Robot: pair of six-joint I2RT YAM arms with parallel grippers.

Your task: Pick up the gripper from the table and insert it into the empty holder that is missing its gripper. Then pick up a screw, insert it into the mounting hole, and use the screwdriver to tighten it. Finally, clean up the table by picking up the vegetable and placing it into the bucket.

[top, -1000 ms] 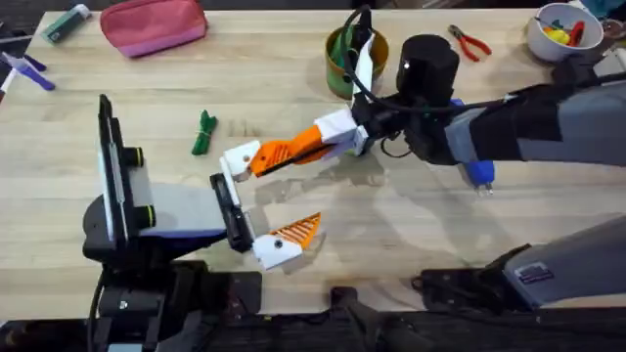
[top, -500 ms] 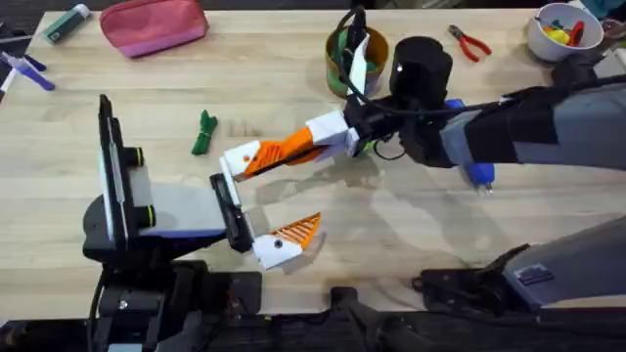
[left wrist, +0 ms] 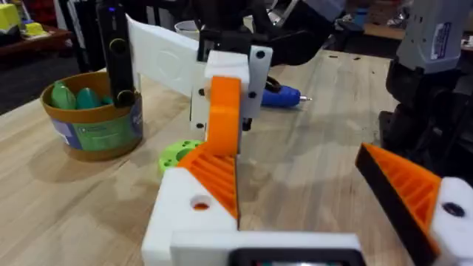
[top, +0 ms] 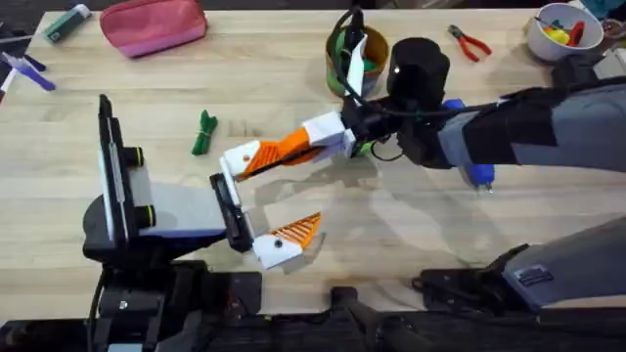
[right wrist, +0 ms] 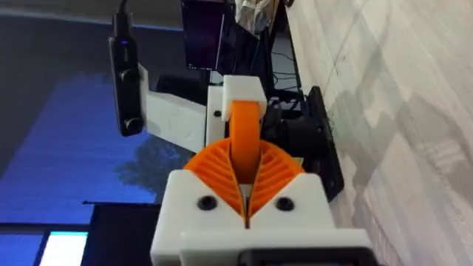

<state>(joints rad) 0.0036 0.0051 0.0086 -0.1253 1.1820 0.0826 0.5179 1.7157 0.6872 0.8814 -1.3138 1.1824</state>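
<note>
The table holds 1 vegetable (top: 203, 132), 1 bucket (top: 342, 70), 1 screwdriver (top: 476, 172), 1 pink pouch (top: 154, 24), 1 pliers (top: 470, 43), 1 white bowl (top: 554, 37).

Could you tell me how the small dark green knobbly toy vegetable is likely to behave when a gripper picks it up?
The small dark green knobbly toy vegetable looks light for its size, so lifting it should take little force. Its narrow, elongated body lies flat on the wooden table, so a grasp across its width seems easiest. The bumpy surface probably helps grip, though whether it is stiff or soft cannot be told.

Right arm (top: 528, 122): black and grey links, black cabling, white tool (top: 293, 149) with orange ribbed pads. Left tool (top: 256, 205): white mounts with dark screw holes.
</note>
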